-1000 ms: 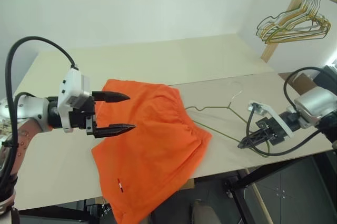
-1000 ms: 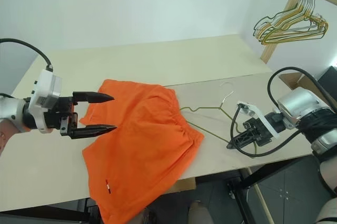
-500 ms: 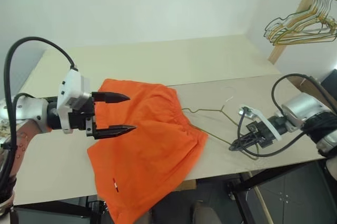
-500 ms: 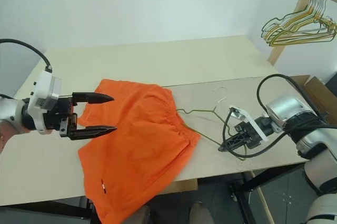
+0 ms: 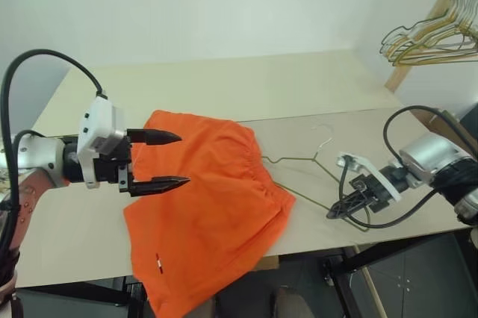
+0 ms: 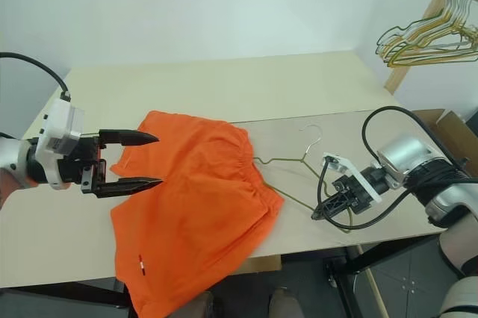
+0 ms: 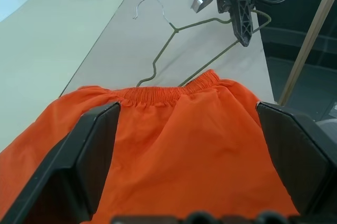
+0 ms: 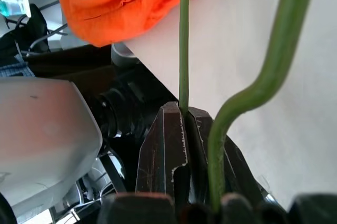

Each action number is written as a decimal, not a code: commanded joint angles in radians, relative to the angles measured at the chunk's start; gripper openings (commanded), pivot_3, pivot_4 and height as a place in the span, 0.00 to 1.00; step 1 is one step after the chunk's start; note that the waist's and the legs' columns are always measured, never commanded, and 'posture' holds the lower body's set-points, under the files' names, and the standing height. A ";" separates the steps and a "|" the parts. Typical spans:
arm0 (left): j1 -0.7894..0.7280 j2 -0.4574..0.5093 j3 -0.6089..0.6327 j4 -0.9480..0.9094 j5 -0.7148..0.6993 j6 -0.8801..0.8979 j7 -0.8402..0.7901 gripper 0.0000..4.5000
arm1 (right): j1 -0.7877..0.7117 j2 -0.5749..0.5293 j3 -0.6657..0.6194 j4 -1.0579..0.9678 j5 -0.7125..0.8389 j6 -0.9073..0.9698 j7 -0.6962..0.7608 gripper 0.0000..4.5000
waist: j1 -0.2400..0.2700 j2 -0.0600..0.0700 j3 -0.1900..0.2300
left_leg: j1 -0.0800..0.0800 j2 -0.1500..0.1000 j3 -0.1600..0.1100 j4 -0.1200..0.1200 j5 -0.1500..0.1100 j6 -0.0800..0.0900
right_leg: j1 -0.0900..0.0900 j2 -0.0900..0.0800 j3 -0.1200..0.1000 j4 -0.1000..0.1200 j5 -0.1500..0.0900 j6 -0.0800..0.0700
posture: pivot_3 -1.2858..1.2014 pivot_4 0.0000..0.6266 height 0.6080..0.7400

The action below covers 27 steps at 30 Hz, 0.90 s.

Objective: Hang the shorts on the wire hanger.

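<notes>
Compared with a second ago, your view has swung slightly, so the rack of spare hangers [image 5: 433, 30] sits further toward the right edge. The real change is small: your right tool [image 6: 321, 213] has eased down and a little toward the shorts, drawing the wire hanger with it. Your left tool [image 5: 170, 160] has not moved.

The orange shorts [image 5: 209, 206] lie flat on the pale bench [image 5: 224, 86], near its front edge, with one leg drooping over that edge. The gathered waistband faces the wire hanger [image 6: 287, 172], which lies on the bench just beside the shorts, its lower wire touching or slipping under the waistband, its hook pointing toward the far side.

Your left tool hovers above the near-left part of the shorts, its two black fingers [image 7: 89, 155] spread wide apart and holding nothing.

Your right tool is closed tight on the hanger's thin wire at its outer corner; the right wrist view shows the wire pinched between the fingers [image 8: 171, 145].

A small white tag [image 5: 158, 260] with a red mark sits near one hem; its writing is too small to read.
</notes>
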 commanded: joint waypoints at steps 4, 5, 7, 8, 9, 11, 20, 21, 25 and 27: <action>-0.024 0.006 -0.002 -0.002 -0.001 -0.022 -0.001 0.99 | -0.071 0.220 -0.081 0.254 -0.089 0.019 0.049 0.00 | -0.012 0.000 0.000 | 0.001 0.003 0.000 0.000 0.000 0.000 | -0.001 0.004 0.001 0.002 0.000 -0.001 | 0.53 0.13 1.00; -0.024 0.008 -0.001 -0.003 -0.002 -0.021 -0.001 0.99 | -0.074 0.255 -0.100 0.297 -0.110 0.015 0.046 0.00 | -0.014 0.000 0.000 | 0.000 0.003 0.000 0.000 0.000 0.000 | -0.002 0.005 0.001 0.002 0.000 -0.001 | 0.54 0.13 1.00; -0.023 0.009 0.001 -0.004 -0.002 -0.021 0.000 0.99 | -0.077 0.292 -0.126 0.344 -0.140 0.007 0.050 0.00 | -0.012 0.000 0.000 | -0.001 0.003 0.000 -0.001 0.000 0.000 | -0.002 0.005 0.001 0.003 0.000 -0.002 | 0.54 0.13 1.00; -0.016 0.008 0.007 -0.012 -0.003 -0.021 0.005 0.99 | -0.075 0.310 -0.148 0.368 -0.149 0.003 0.052 0.00 | -0.010 0.000 0.000 | -0.001 0.003 -0.001 -0.001 0.000 -0.001 | -0.002 0.004 0.001 0.004 0.000 -0.002 | 0.54 0.13 1.00; -0.010 0.007 0.012 -0.019 -0.005 -0.017 0.013 0.99 | -0.075 0.326 -0.172 0.395 -0.156 0.001 0.053 0.00 | -0.005 0.000 0.000 | -0.002 0.003 -0.001 -0.001 0.000 -0.001 | -0.002 0.004 0.001 0.005 0.000 -0.002 | 0.54 0.13 1.00; -0.003 0.008 0.018 -0.027 -0.006 -0.014 0.020 0.99 | -0.076 0.346 -0.210 0.430 -0.164 0.001 0.053 0.00 | 0.001 0.000 0.000 | -0.002 0.003 -0.001 -0.001 0.001 -0.001 | -0.003 0.004 0.001 0.004 0.000 -0.002 | 0.55 0.13 1.00; 0.012 0.019 0.030 -0.035 -0.008 -0.018 0.023 0.99 | 0.008 0.102 -0.055 0.026 0.006 -0.025 0.053 0.00 | 0.013 0.000 0.000 | -0.003 0.002 -0.001 0.000 0.001 -0.001 | -0.003 0.003 0.000 0.004 0.000 -0.002 | 0.54 0.09 1.00; 0.012 0.018 0.028 -0.034 -0.007 -0.020 0.021 0.99 | 0.012 0.077 -0.032 -0.019 0.018 -0.031 0.053 0.00 | 0.013 0.000 0.000 | -0.003 0.002 -0.001 0.000 0.001 -0.001 | -0.003 0.003 0.000 0.003 0.000 -0.002 | 0.54 0.09 1.00; 0.000 0.013 0.004 -0.027 0.002 -0.030 0.015 0.99 | 0.002 0.028 0.010 -0.129 0.083 -0.026 0.053 0.00 | 0.001 0.000 0.000 | -0.001 0.003 -0.001 0.000 0.001 -0.001 | -0.003 0.004 0.000 0.002 0.000 -0.002 | 0.54 0.08 1.00; -0.006 0.012 -0.005 -0.025 0.006 -0.036 0.012 0.99 | 0.000 0.024 0.030 -0.156 0.089 -0.029 0.053 0.00 | 0.000 0.000 0.000 | -0.001 0.004 -0.001 -0.001 0.001 -0.001 | -0.003 0.004 0.000 0.002 0.000 -0.002 | 0.54 0.07 1.00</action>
